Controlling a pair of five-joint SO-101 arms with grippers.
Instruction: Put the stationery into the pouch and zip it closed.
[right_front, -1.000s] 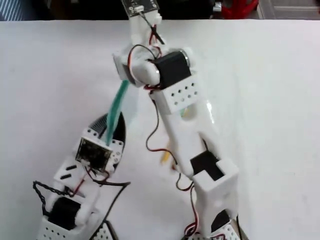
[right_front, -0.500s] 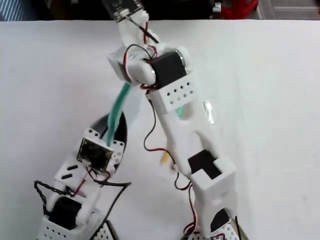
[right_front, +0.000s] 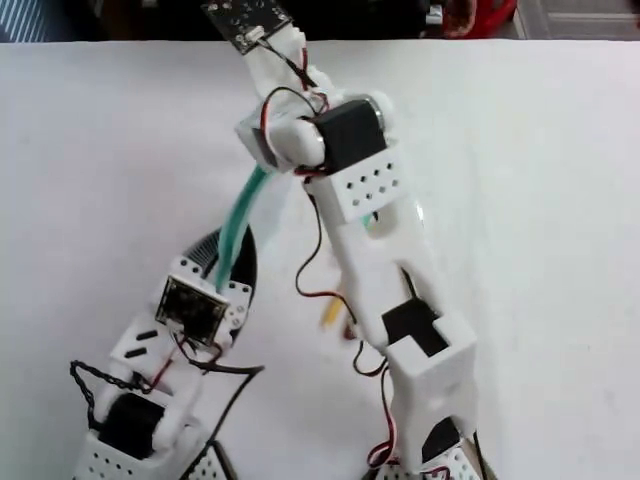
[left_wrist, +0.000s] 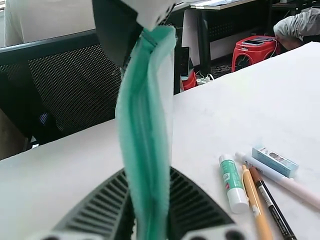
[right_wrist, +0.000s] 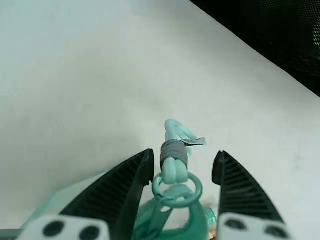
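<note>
Bright even light, table (right_front: 560, 200) glaring white — faint shadows, perhaps overhead source

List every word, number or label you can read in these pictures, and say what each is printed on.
No text here is clear enough to quote.
On the glue stick: label print, too blurred to read.
On the small blue box: dark marks, too small to read.
On the black pen: pale lettering along the barrel, unreadable.
On the tag by the zip pull: no legible print.
</note>
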